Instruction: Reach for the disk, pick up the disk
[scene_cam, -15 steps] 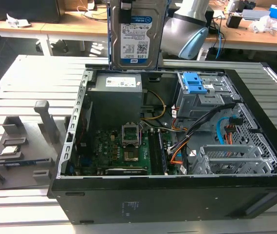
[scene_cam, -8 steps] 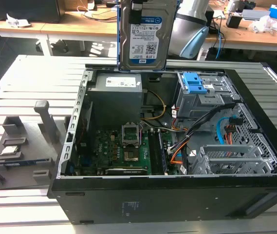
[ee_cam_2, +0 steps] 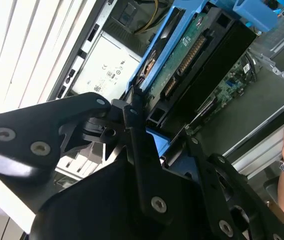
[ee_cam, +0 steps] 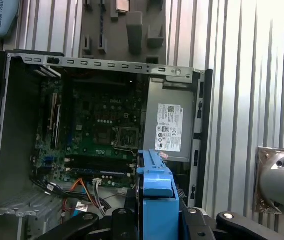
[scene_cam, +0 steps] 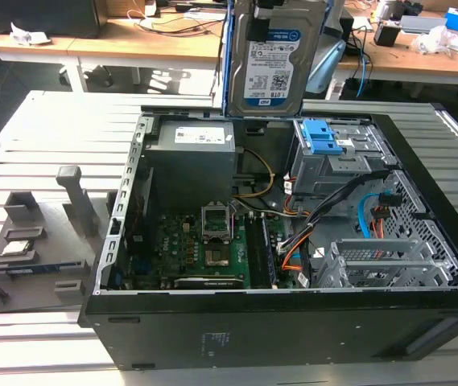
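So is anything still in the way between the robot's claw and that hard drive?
Nothing visible. The gripper is already shut on the disk, which hangs upright above the open computer case, clear of the grey power supply below it.

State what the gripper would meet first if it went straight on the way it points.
Beyond the disk in the gripper, probably the power supply; depth unclear.
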Controlling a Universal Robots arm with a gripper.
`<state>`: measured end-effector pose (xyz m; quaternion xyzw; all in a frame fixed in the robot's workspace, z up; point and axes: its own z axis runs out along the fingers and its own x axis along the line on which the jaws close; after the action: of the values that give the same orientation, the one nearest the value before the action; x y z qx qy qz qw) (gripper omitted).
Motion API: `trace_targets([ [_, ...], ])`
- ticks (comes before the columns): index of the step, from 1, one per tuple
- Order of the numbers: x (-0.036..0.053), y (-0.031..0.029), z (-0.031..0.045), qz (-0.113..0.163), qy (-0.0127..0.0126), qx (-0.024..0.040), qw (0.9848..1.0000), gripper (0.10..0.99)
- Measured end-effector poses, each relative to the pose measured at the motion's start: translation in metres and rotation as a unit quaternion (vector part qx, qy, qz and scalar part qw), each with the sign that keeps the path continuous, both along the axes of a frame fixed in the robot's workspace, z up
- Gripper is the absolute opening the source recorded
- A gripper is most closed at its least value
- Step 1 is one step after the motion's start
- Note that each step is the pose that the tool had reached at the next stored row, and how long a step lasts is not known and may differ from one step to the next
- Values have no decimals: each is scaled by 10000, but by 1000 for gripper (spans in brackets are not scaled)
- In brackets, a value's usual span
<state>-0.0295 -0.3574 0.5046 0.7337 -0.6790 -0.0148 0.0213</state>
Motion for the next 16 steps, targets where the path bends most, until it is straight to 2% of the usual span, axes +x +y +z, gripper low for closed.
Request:
trace_targets([
  [7,252,0,-1,-1,1,1,10000,369],
  [9,364,1,0,0,1,0,10000,369],
  [16,384,-13,0,0,1,1,10000,369],
])
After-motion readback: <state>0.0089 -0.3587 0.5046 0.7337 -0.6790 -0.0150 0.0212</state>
